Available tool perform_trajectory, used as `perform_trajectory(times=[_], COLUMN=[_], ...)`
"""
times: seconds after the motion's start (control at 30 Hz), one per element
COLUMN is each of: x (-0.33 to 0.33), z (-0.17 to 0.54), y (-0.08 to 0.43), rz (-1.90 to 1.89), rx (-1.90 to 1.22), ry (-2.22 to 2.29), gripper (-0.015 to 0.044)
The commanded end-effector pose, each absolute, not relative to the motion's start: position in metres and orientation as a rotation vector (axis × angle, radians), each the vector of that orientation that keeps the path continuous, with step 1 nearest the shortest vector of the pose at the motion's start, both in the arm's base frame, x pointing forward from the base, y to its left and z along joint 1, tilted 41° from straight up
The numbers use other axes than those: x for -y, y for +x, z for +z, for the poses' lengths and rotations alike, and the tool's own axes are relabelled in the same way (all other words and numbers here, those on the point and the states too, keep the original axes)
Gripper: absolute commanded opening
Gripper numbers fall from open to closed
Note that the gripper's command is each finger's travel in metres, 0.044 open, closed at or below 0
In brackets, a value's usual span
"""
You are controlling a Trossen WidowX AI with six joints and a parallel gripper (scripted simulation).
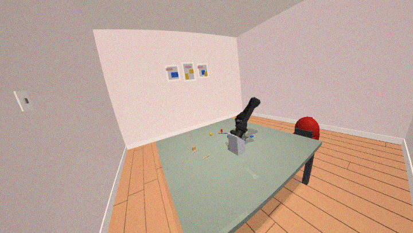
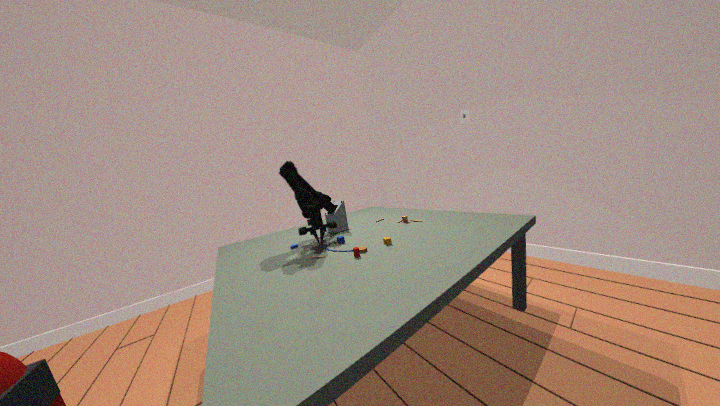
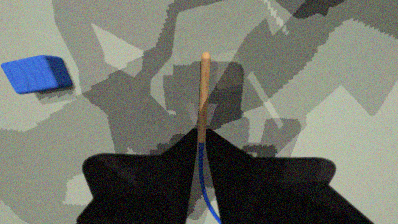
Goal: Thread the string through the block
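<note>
Hiding the string's far end, the fingers [image 2: 321, 244] pinch the stick [image 3: 204, 95].

Running out of the wrist view's bottom edge: blue string [image 2: 340, 250] [image 3: 204, 185]. Hiding behind gray panel [image 1: 235, 144] in top view: gripper's fingertips.

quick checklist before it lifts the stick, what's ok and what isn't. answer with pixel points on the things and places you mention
1. String-end stick [image 3: 204, 90] between the fingertips of the gripper [image 1: 238, 135] [image 2: 320, 244] [image 3: 201, 133]: ok
2. Grip firm enough to lift: cannot tell, the fingers look very close around it
3. Blue string [image 2: 340, 250] [image 3: 202, 170] joined to the stick: ok
4. Flat blue piece [image 1: 251, 136] [image 2: 294, 246] [image 3: 35, 75] outside the fingers: ok
5. Hole in the block located: cannot tell, no hole is legible
</note>
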State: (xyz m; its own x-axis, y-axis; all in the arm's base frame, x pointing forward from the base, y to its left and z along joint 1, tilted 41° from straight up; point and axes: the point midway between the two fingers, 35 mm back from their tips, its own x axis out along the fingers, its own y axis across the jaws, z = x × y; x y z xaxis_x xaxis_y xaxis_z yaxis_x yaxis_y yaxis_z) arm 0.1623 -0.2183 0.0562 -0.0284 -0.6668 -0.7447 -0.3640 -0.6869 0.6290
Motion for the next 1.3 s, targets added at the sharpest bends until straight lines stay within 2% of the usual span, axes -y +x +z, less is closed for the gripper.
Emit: perform_trajectory(times=[0.0, 1.27], x=[0.218, 0.192], z=[0.056, 0.086], y=[0.162, 0.166], rz=[-1.780, -1.784], rx=[1.096, 1.094], ry=[2.000, 2.003], gripper=[0.0000, 0.0000])
